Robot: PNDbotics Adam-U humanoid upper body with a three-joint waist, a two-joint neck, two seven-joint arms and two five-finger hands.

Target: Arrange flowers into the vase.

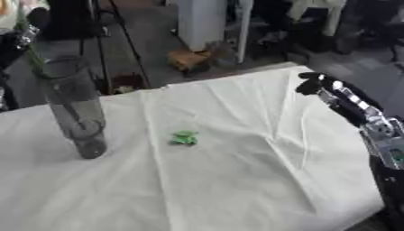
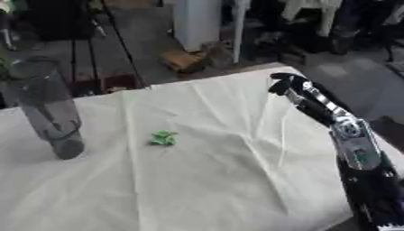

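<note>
1. Looking down through the head camera, I see first the table point(image 1: 236, 180), covered by a pale, wrinkled cloth point(image 1: 260, 135) that fills most of both views.
2. My right hand point(image 2: 304, 97) comes in from the right side and hangs above the far right part of the cloth. Its fingers are stretched out, nearly straight, and it holds nothing. My left hand shows in part at the top left edge of the left eye view.
3. The vase point(image 1: 75, 108) stands upright near the left edge of the table. It is a tall, clear, grey-tinted cylinder, probably glass. I judge it is fragile and easy to tip over because it is narrow, so I should not push against it.
4. Inside the vase a thin green stem point(image 1: 35, 61) leans against the wall and rises above the rim. Its top is not clear to me.
5. A small green piece point(image 1: 185, 138), maybe a leaf or a bit of a flower, lies on the cloth to the right of the vase, apart from it. I judge it is very light and soft and easy to crush. I would pinch it gently from above, taking care not to catch the cloth.
</note>
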